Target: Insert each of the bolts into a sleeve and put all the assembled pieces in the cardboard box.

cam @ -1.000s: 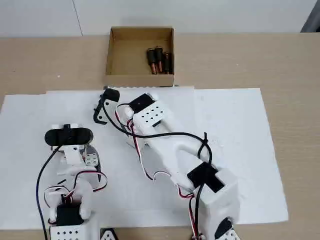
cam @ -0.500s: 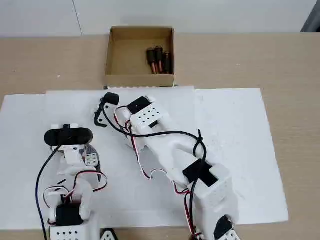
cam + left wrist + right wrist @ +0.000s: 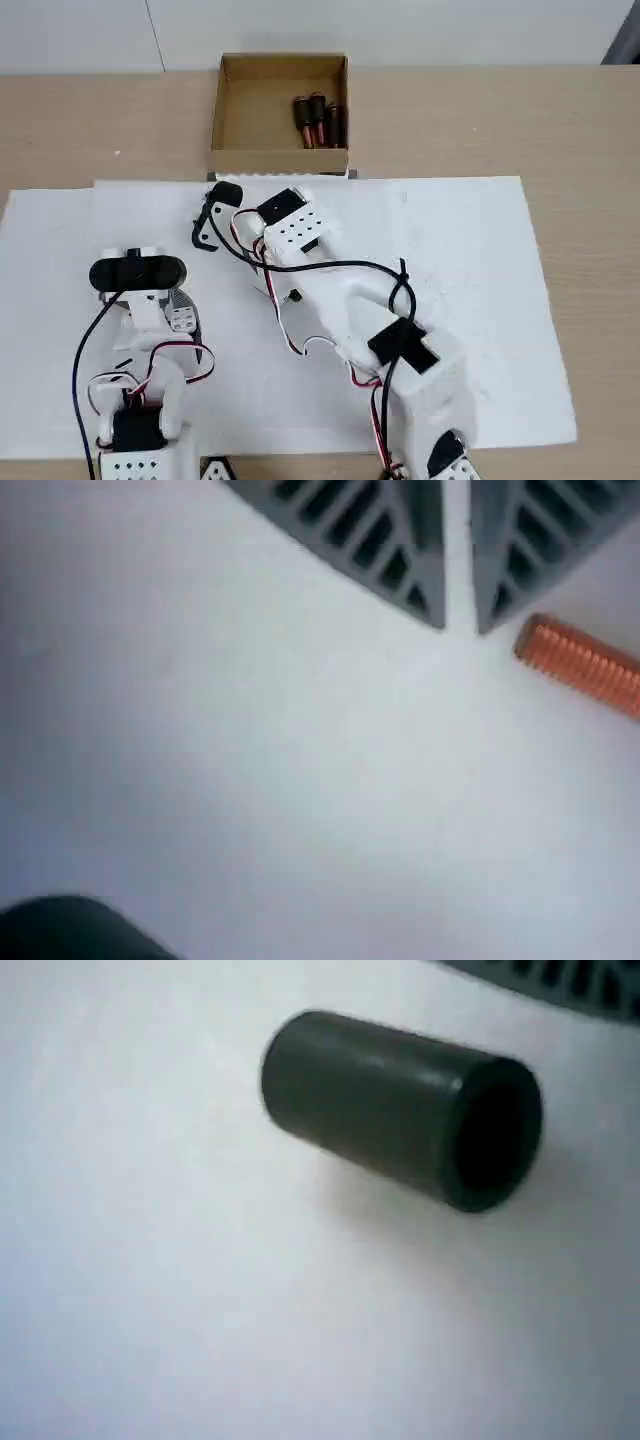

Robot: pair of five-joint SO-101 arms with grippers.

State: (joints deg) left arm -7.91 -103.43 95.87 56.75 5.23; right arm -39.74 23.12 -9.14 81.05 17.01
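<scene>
Bolt (image 3: 580, 666) is lying beside the closed, empty left gripper (image 3: 460, 625); right gripper (image 3: 207, 220), state unclear, is hovering near the twelve-o'clock box (image 3: 280, 159).

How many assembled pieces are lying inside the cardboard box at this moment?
3 assembled pieces lie side by side in the right part of the cardboard box, near its front wall: the left one, the middle one, the right one. Another might be hidden under them.
</scene>
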